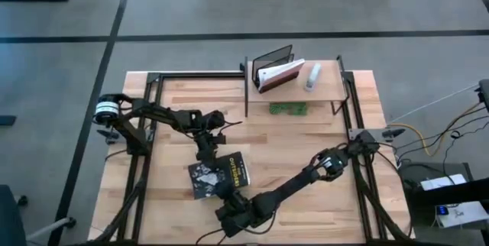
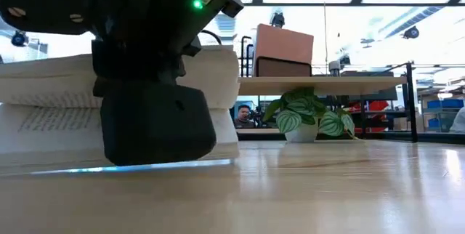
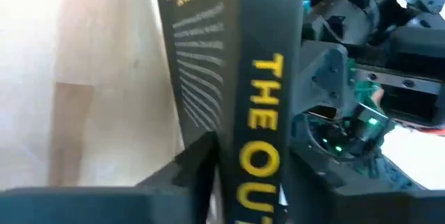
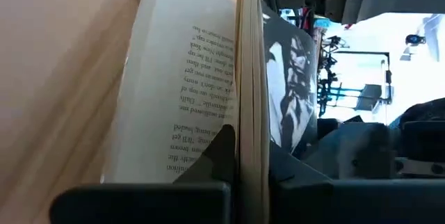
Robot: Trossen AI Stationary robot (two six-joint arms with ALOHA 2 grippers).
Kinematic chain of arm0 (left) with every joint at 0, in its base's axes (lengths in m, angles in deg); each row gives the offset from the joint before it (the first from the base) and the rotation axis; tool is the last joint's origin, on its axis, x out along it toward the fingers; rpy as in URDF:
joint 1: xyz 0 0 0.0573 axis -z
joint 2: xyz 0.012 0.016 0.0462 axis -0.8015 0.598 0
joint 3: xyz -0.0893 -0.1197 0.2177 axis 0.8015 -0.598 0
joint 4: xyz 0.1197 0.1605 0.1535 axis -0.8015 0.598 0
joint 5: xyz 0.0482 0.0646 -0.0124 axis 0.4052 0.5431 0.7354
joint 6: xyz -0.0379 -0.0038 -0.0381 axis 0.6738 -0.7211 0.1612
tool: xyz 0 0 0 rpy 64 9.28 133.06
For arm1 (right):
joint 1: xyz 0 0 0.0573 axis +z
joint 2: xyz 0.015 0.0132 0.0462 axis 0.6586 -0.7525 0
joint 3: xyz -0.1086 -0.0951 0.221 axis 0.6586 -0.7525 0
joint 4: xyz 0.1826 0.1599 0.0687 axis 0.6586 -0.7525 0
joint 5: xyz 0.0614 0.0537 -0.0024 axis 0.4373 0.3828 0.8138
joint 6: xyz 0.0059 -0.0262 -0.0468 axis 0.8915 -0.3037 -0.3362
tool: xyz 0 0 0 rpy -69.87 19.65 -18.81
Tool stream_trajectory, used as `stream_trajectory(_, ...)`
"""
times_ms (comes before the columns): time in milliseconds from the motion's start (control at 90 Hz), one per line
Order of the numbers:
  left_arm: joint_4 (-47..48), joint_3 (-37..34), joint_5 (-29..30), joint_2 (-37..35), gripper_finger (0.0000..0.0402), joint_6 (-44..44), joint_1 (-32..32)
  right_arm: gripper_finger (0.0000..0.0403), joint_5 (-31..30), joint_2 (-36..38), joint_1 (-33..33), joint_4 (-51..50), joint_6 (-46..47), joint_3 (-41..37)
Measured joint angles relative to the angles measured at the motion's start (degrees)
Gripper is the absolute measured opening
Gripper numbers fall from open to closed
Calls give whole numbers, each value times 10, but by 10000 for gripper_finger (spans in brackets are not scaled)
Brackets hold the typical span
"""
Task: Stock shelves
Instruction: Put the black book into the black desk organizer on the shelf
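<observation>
The left gripper (image 1: 208, 154) hangs over the far edge of a black paperback book (image 1: 218, 176) lying on the table (image 1: 176, 101). In the left wrist view its dark fingers (image 3: 198, 161) close on the book's spine, where large yellow letters read "THE OU", the rest hidden; small yellow and white lines of print on the back cover are too fine to read.

Just right of and nearer than that gripper, the right gripper (image 1: 233, 204) meets the same book from the opposite, near edge. The right wrist view shows its fingers (image 4: 222, 151) clamped on a thin sheaf of pages with the book partly open, printed text on one side and a black-and-white cover picture on the other. In the low view the book's page block sits behind this gripper, and a green light glows on the arm.

Well beyond both grippers, slightly to the right, stands the shelf (image 1: 325, 85), a light board on black legs. On it are a black wire rack (image 1: 273, 61) holding a leaning reddish-brown book (image 1: 279, 74), and beside that a small white bottle (image 1: 312, 76). A green plant (image 1: 287, 109) sits under the shelf's front edge.
</observation>
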Motion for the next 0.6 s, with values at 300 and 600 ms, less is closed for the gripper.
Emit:
stream_trajectory(300,1,10,26,-14,35,-33,0,20,3,0,0,0,0,-1)
stream_trajectory(600,3,47,52,-26,40,-76,-1,117,1,0,2,-33,62,28)
